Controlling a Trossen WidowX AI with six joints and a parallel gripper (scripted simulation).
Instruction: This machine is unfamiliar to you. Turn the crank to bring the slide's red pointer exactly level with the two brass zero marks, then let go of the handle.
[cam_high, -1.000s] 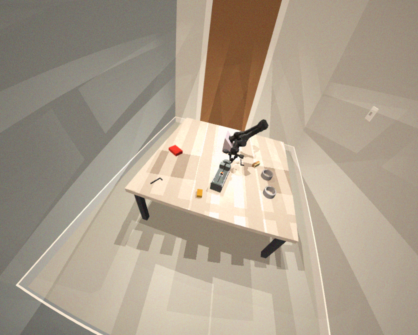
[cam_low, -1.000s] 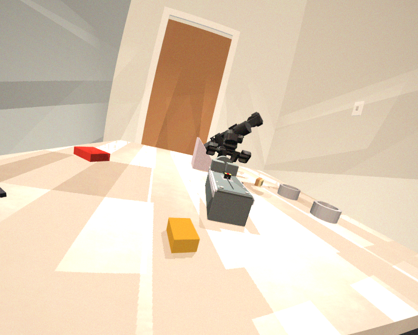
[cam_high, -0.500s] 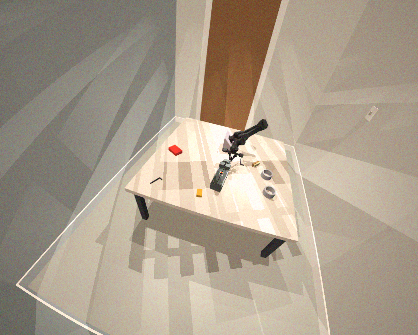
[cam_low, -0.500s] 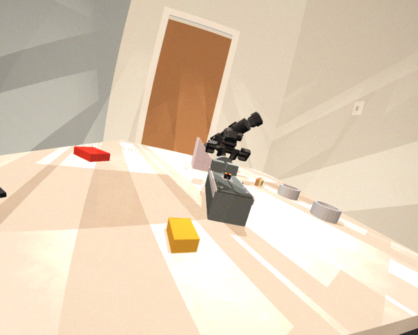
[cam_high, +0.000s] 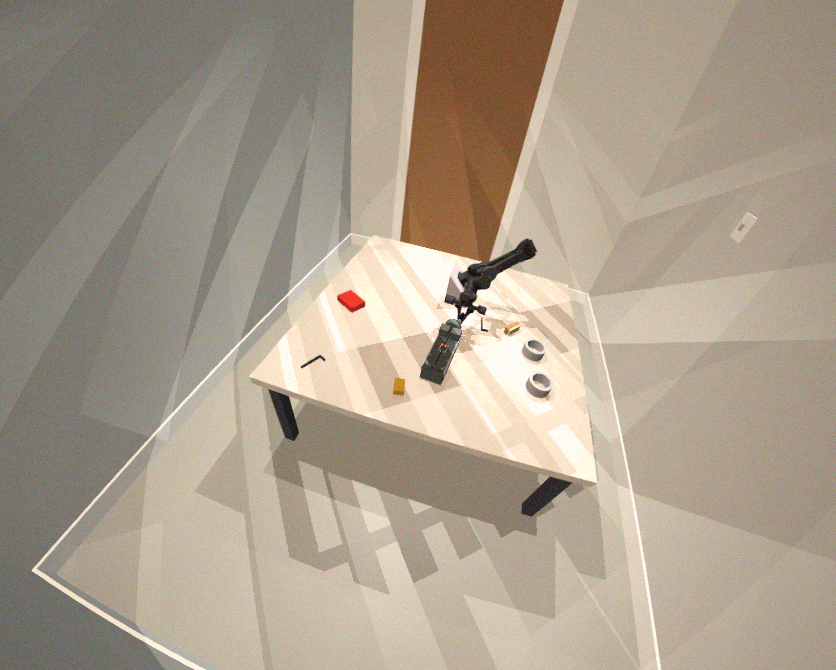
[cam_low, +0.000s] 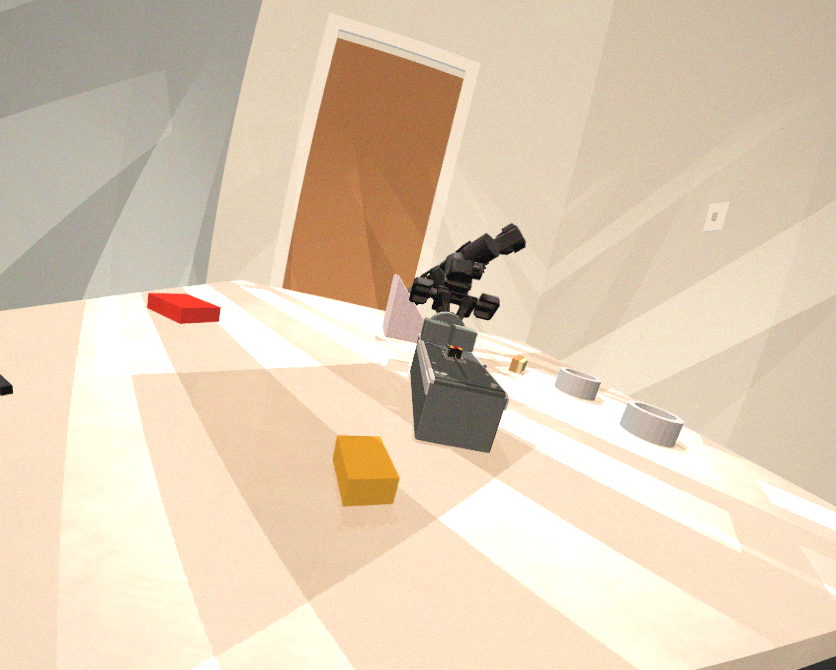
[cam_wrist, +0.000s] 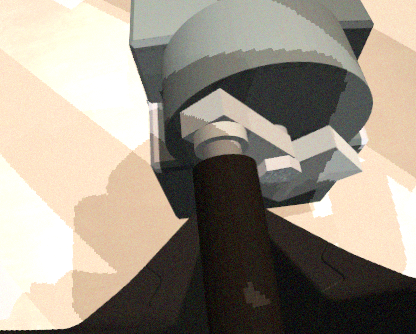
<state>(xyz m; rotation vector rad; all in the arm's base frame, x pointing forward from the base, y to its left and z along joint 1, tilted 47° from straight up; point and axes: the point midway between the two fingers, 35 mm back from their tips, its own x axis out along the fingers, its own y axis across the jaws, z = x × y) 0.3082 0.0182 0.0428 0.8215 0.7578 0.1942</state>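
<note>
The machine (cam_high: 435, 368) (cam_low: 457, 422) is a long dark grey box with a round grey housing (cam_wrist: 265, 35) at its far end. The small red pointer (cam_high: 443, 346) (cam_low: 454, 348) sits on its top; it is too small to tell how it stands to the brass marks. The light grey crank arm (cam_wrist: 255, 130) is at the housing's face. My gripper (cam_wrist: 227, 223) (cam_high: 461, 317) is shut on the crank's dark brown handle (cam_wrist: 227, 200), one finger on each side. The wrist view does not show the pointer.
A pinkish upright panel (cam_high: 454, 282) (cam_low: 403, 314) stands behind the machine, left of the arm. A yellow block (cam_high: 399, 385) (cam_low: 366, 467), a red block (cam_high: 351, 300) (cam_low: 182, 308), two grey rings (cam_high: 533, 349) (cam_high: 538, 384), a small tan block (cam_high: 512, 328) and a black hex key (cam_high: 312, 361) lie around.
</note>
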